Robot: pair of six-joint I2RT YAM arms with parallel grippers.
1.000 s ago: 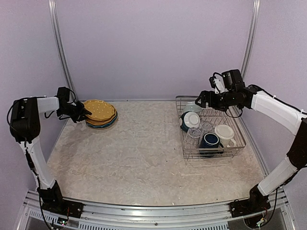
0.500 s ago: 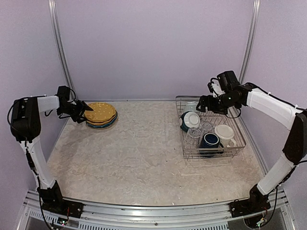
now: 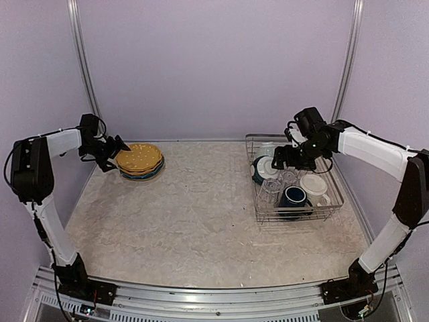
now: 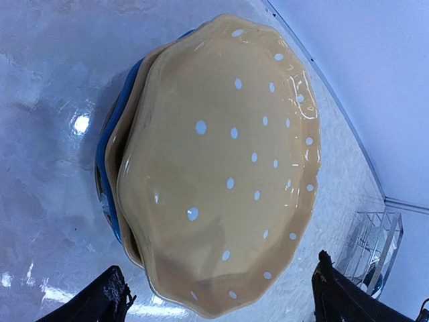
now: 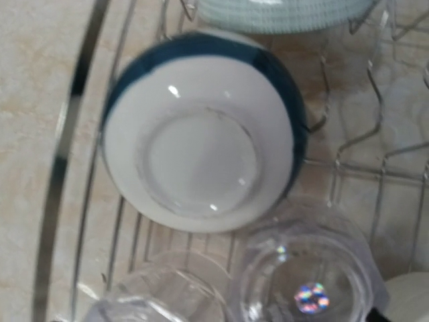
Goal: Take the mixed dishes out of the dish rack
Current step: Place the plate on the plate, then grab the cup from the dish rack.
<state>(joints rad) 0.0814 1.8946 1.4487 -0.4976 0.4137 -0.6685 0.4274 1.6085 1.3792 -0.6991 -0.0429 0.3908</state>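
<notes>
The left pincer [image 3: 120,147] is hanging released at the far left of the worktop [image 3: 194,228], its two dark fingers [image 4: 107,298] spread wide and gripping nothing. Just ahead of it the stack of speckled plates [image 3: 141,161] is lying flat on the surface; the yellow plate with white dots [image 4: 221,168] is sitting on top, and a blue plate [image 4: 122,137] is peeking out beneath it on the side away from the wall. The right pincer [image 3: 280,155] is hovering with its jaws apart and empty over the far left part of the silver wire dish rack [image 3: 295,213]. Directly below it the dark teal bowl [image 5: 201,127] is leaning on its side, showing white. Nearer the arm bases than that pincer, two clear glasses [image 5: 301,282] are standing side by side, and beside them the navy mug [image 3: 293,196] and cream mug [image 3: 314,185] are resting in the rack's near end. On the pincer's far side a pale ribbed dish [image 5: 281,13] is showing at the rack's back. The worktop is glistening, a mottled beige stone-look sheet. Plain lilac walls [image 3: 214,67] are closing in the cell, with metal posts [image 3: 84,74] rising at the corners.
</notes>
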